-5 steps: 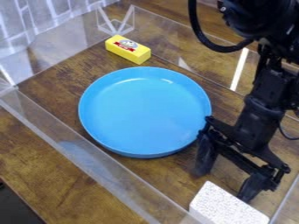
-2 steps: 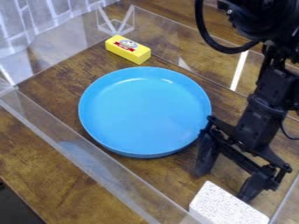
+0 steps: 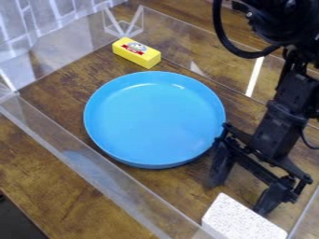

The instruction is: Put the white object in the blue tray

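The small white speckled sponge-like block [image 3: 241, 217] looks light and soft; the open claw [image 3: 253, 180], at its 12 o'clock, should pinch its long sides.

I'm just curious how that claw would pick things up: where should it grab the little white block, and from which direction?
Probably from above, pinching the white block across its two long sides. It lies flat on the table, its grainy top exposed, at the bottom edge of the picture. The open gripper sits just behind it, beside the blue plate, so it has little distance to cover.

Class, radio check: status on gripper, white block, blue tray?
Gripper open, empty. White block on table near gripper, untouched. Blue tray empty. Path clear.
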Tool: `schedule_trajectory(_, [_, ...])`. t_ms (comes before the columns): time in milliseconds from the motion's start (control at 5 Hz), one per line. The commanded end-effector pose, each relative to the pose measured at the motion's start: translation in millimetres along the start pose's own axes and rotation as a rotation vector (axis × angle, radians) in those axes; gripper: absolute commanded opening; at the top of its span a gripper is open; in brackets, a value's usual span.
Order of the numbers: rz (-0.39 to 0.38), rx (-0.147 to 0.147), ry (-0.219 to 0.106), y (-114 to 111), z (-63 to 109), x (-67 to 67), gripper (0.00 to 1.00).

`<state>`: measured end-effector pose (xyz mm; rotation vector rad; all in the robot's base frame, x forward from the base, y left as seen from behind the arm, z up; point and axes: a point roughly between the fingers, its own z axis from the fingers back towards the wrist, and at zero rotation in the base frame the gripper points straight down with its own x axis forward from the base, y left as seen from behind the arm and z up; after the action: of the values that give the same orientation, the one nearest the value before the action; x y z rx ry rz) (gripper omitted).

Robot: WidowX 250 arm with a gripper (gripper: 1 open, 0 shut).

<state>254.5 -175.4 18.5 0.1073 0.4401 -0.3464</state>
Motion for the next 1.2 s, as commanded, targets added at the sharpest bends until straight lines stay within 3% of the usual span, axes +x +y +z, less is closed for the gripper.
schedule_trajectory(0, [-0.055, 0.028, 0.046, -9.4, 1.0, -10.2, 1.00])
schedule_trajectory(1000, [-0.064, 0.039, 0.145, -11.3, -1.6, -12.7, 1.00])
